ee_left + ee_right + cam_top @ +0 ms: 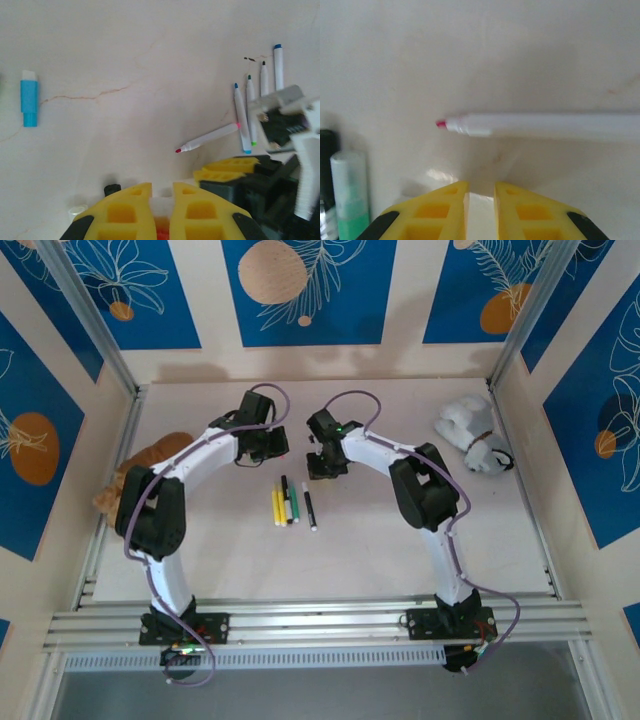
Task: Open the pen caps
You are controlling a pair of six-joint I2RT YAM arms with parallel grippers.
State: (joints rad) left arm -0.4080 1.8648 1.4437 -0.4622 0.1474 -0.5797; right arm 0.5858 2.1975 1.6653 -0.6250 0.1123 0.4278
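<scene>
Pinched between the nearly closed left fingers [125, 210], bottom centre, a whitish-red bit [161, 206] too cropped to name. Almost together, gripping nothing, the right fingers [437, 210], below an uncapped pen [540, 125]. Far left on the tabletop [125, 60], a blue pen cap [29, 104].

1. blue cap [29, 97]: cyan and stubby with a white end, lying flat on its side, well apart from the others.
2. black cap [112, 189]: tiny, on the table just beside the left gripper [162, 189]; pose unclear.
3. clear cap [76, 212]: pale, near the black one, partly hidden.
4. red cap [161, 212]: white end showing, red below, pinched between the left gripper's fingers, mostly hidden.
</scene>
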